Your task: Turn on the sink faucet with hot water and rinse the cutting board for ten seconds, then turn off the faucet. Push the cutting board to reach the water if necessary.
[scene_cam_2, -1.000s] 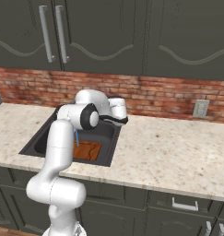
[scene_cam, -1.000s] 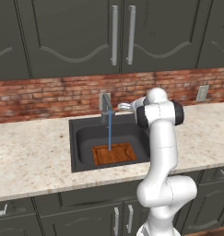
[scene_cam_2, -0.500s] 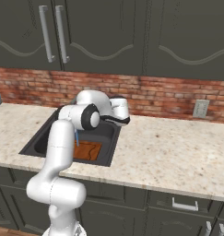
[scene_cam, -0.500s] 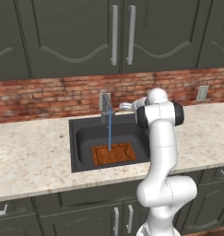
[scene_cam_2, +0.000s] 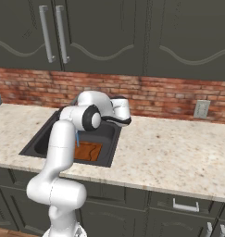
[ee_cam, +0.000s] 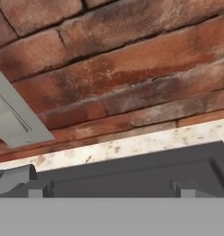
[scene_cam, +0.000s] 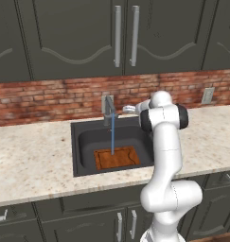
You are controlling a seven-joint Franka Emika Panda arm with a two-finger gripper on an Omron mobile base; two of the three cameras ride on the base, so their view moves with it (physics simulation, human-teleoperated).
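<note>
Against the frames from a second and half a second ago almost nothing has changed: the water (scene_cam: 112, 133) still runs as a thin straight light-blue stream from the sink faucet (scene_cam: 108, 109) down onto the cutting board (scene_cam: 117, 157), the board lies in the same spot, and the arm holds nearly the same pose, with the hand perhaps a touch farther from the faucet, though the shift is too slight to be sure of. The cutting board lies flat on the floor of the sink (scene_cam: 83, 142), toward its front and middle, with its long axis running left to right along the sink's front wall; in the right base view it (scene_cam_2: 88, 150) shows partly behind the arm. The stream lands on the board's rear part, left of its centre. The faucet stands upright at the back rim of the sink, against the brick wall, its short spout pointing forward over the basin. The gripper (scene_cam: 128, 109) sits just to the right of the faucet, above the sink's back edge, reaching leftward from the arm's elbow (the speckled stone surface (scene_cam: 31, 156) runs on both sides). In the hand view two light-grey fingers (ee_cam: 35, 188) rise well apart, so the gripper stands open with nothing between them, facing the brick wall (ee_cam: 132, 78) with the faucet's grey body (ee_cam: 12, 117) at the left.
</note>
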